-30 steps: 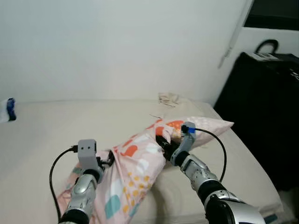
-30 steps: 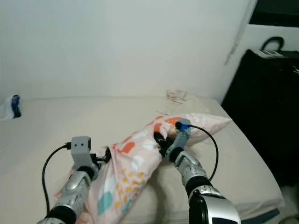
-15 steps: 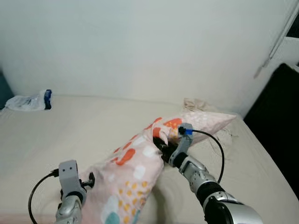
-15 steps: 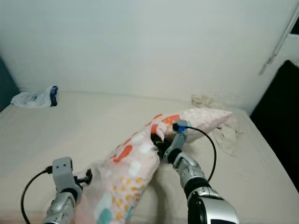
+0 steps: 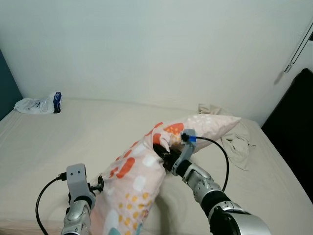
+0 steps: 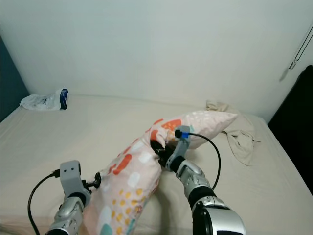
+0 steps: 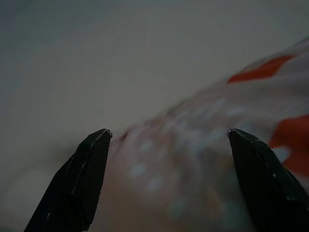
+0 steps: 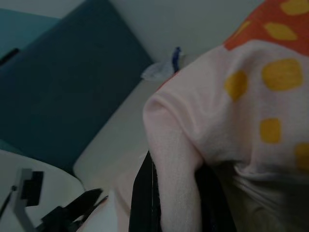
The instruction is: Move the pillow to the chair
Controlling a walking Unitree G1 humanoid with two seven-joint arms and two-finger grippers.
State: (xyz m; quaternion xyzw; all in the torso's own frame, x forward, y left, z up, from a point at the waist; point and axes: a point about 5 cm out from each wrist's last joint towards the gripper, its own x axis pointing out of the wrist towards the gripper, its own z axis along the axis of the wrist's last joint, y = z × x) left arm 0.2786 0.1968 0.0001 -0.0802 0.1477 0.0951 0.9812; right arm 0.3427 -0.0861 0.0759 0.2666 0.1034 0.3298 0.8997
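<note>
Right end effector pinching pillow above bed

A big pink pillow with orange, yellow and white spots is held up above a wide beige bed. The right gripper pinches the pillow near its middle, where the cloth bunches up. The left gripper is low down, right beside the pillow's near end; its fingers are wide open. A plastic bag with a blue bit lies far back by the wall. A crumpled beige cloth lies past the pillow's far tip
</note>
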